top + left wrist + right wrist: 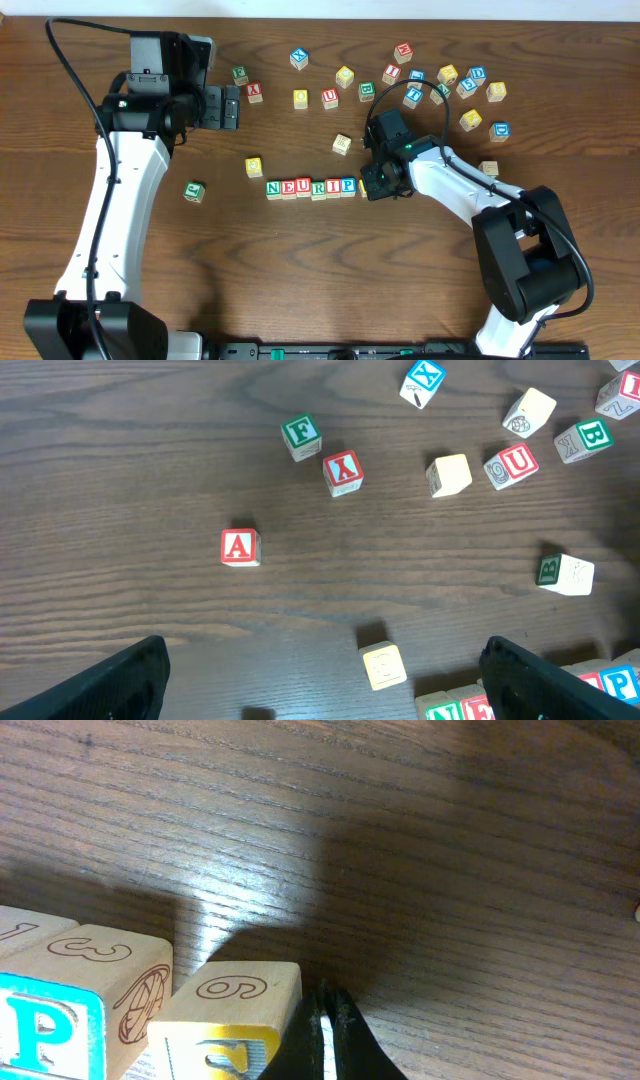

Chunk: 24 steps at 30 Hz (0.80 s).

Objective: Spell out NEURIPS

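A row of wooden cubes reads N (273,188), E, U, R, I, P (348,186) at the table's middle. In the right wrist view the P cube (45,1030) shows at the left. Directly to its right stands a yellow-faced cube (230,1025) with a "6" on top. My right gripper (328,1008) is shut and empty, its fingers close against that cube's right side. From overhead the right gripper (375,184) sits at the row's right end and covers the yellow-faced cube. My left gripper (222,107) hovers open at the back left, holding nothing.
Loose cubes lie behind the row: A (240,547), X (343,472), F (300,435), a pale yellow cube (383,665) and a cluster at the back right (445,80). A green-lettered cube (194,191) lies alone on the left.
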{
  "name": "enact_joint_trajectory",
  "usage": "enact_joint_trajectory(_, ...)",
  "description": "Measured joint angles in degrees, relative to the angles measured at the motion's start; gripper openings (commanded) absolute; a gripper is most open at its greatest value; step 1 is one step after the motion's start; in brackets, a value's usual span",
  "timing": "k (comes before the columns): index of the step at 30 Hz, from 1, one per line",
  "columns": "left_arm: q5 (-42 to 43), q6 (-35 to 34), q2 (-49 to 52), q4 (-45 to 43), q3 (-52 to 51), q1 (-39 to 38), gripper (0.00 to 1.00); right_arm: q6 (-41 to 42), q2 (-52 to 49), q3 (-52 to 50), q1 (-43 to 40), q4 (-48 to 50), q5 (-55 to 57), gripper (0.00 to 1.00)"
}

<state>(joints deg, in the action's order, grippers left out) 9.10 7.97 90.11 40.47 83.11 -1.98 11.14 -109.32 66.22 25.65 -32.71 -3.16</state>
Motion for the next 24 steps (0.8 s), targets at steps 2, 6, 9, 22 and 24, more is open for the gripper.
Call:
enact_joint_trajectory(2, 0.0, 0.0, 0.0, 0.0, 0.0, 0.0, 0.98, 0.1, 0.0, 0.0, 0.0, 0.0, 0.0, 0.01)
enact_joint_trajectory(6, 0.0, 0.0, 0.0, 0.0, 0.0, 0.0, 0.98, 0.2, 0.0, 0.0, 0.0, 0.0, -0.1, 0.01)
enact_joint_trajectory(9, 0.0, 0.0, 0.0, 0.0, 0.0, 0.0, 0.98, 0.3, 0.0, 0.0, 0.0, 0.0, -0.3, 0.01)
enact_joint_trajectory(22, 0.0, 0.0, 0.0, 0.0, 0.0, 0.0, 0.98, 0.5, 0.0, 0.0, 0.0, -2.5, -0.1, 0.01)
enact_joint_trajectory(24, 0.0, 0.0, 0.0, 0.0, 0.0, 0.0, 0.98, 0.6, 0.0, 0.0, 0.0, -2.5, -0.1, 0.01)
